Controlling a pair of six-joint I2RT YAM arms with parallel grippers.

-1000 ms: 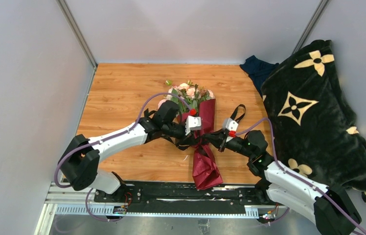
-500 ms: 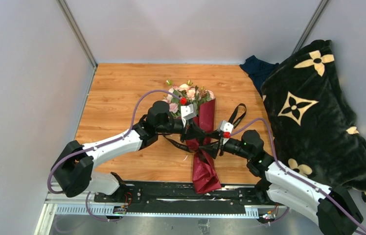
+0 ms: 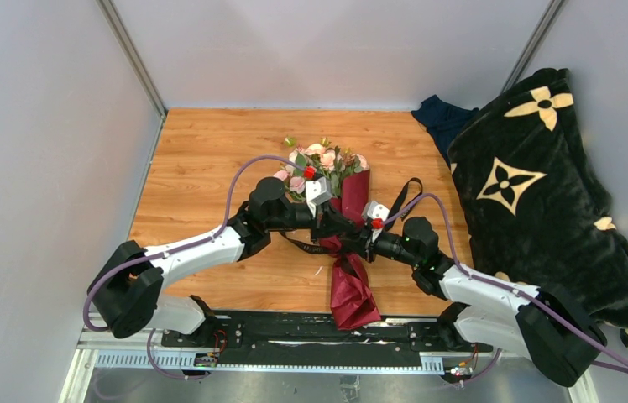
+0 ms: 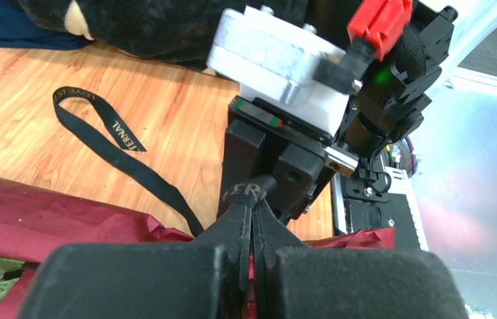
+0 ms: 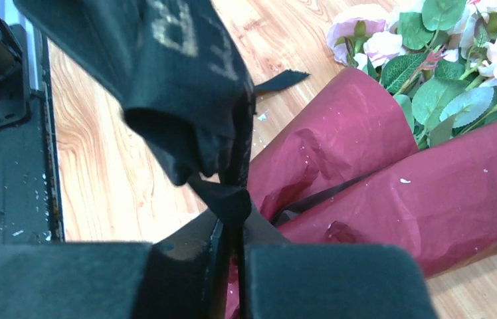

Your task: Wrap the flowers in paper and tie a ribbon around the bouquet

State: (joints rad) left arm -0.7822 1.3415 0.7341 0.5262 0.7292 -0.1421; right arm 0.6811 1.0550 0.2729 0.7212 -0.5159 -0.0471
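The bouquet lies mid-table: pink and cream flowers (image 3: pixel 325 161) with green leaves stick out of a dark red paper (image 3: pixel 353 290) cone, seen close as crinkled paper (image 5: pixel 372 166) and flowers (image 5: pixel 432 60). The black ribbon (image 3: pixel 412 192) circles the cone's waist, and a lettered strand (image 4: pixel 109 129) trails over the wood. My left gripper (image 3: pixel 337 225) (image 4: pixel 252 256) is shut on the ribbon just above the cone. My right gripper (image 3: pixel 354 236) (image 5: pixel 236 229) faces it tip to tip, its jaws pinched on a fold of ribbon (image 5: pixel 229 199). More ribbon (image 5: pixel 179 73) hangs in front of that camera.
A black blanket with cream motifs (image 3: pixel 546 193) fills the right side, and a navy cloth (image 3: pixel 439 117) lies behind it. Grey walls enclose the table. The arms' black base rail (image 3: pixel 285 329) runs along the near edge, under the cone's tail.
My right gripper opened, moved down and closed on the ribbon. My left gripper drew up toward the flowers, still holding the ribbon.
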